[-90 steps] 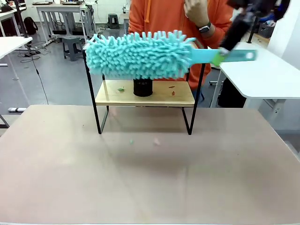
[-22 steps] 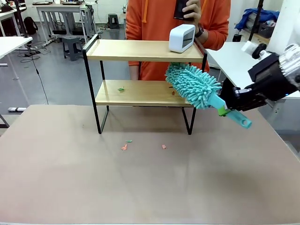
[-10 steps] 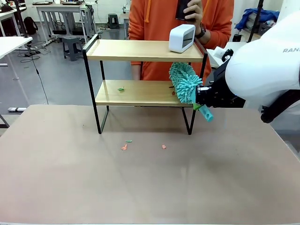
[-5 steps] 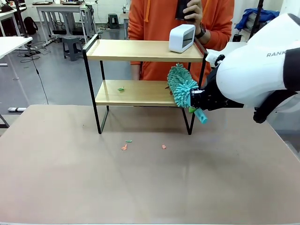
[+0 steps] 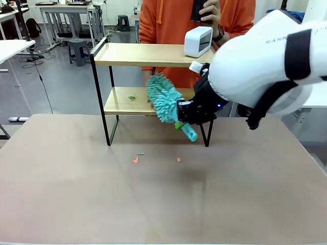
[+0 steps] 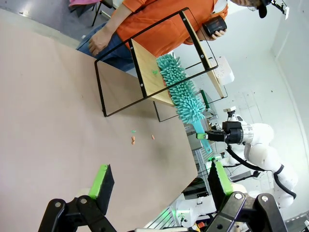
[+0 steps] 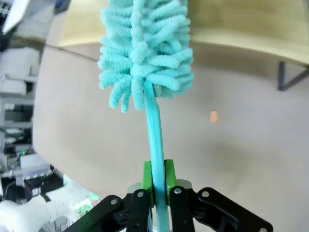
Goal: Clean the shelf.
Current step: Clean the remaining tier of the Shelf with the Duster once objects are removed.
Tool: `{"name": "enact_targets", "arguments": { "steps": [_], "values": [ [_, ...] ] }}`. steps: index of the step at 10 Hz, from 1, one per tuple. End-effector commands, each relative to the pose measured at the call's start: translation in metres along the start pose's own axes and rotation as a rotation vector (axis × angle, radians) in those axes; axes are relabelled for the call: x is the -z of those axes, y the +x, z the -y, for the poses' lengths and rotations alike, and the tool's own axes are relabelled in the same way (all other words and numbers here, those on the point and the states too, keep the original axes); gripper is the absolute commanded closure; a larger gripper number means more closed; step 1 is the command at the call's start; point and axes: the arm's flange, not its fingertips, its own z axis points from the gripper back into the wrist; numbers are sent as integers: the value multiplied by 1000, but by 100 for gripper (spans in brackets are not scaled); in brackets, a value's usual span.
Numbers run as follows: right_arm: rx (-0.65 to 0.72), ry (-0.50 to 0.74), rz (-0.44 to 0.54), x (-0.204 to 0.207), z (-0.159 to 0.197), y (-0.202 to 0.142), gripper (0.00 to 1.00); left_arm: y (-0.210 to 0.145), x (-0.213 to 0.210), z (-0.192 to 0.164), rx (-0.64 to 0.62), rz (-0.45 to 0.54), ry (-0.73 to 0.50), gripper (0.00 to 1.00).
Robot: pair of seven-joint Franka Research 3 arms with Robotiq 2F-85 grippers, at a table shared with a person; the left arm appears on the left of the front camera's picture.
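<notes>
Two-tier shelf (image 5: 138, 54) stands at far edge of table (image 5: 76, 194), just in front of a person in orange. R gripper (image 5: 180, 122) is clamped on the teal handle of a duster (image 5: 162, 99), green pads tight on both sides. The fluffy head reaches in between the boards, over mid lower board, and looks to touch it. L gripper (image 6: 159, 178) hangs over the table well back from shelf, fingers wide, nothing between. Green scrap (image 5: 132, 97) lies on lower board, left of the head. White box-like device (image 5: 198, 41) sits on top board, right end. Small scraps (image 5: 135, 160) lie on table in front of shelf. Person's hand (image 5: 207, 10) holds a dark cylinder above the device.
</notes>
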Motion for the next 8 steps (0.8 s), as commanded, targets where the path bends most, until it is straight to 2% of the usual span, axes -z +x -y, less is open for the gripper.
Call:
{"name": "enact_targets", "arguments": {
  "steps": [1,3,5,7,8],
  "values": [
    [-93,92,-94,4,2,11,100,-2,2,2,20,14,-15,0],
    [-181,114,-146,7,-6,13,100,-2,2,2,20,14,-15,0],
    [-311,103,-212,2,1,14,100,-2,2,2,20,14,-15,0],
    [-433,194,-300,-26,24,9,100,-2,2,2,20,14,-15,0],
    [-525,307,-357,-47,41,0,100,-2,2,2,20,14,-15,0]
  ]
}}
